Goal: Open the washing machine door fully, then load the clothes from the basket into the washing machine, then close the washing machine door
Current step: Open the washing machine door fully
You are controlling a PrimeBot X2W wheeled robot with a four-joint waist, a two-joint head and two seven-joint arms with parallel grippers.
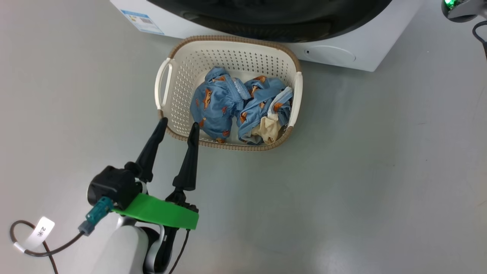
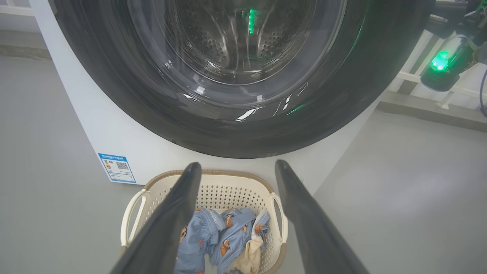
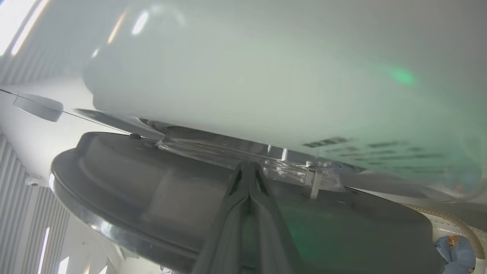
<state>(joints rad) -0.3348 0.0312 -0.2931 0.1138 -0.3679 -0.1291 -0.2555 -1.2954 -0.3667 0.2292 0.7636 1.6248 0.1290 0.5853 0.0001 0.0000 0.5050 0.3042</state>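
On the floor before the washing machine (image 1: 365,57): basket (image 1: 228,39) full, door step in hand.
Noted: left gripper (image 1: 179,122) spread wide over the basket's near rim, clothes (image 1: 228,106) heaped inside; right gripper (image 3: 249,167) pinched shut, tips at the washing machine door (image 3: 144,190) edge. Risk: closed tips skid off the glossy rim and the door swings only partway.

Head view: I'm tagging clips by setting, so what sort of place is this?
Likely a laundry area: a white front-loading washing machine, a basket of clothes before it, a plain grey floor.
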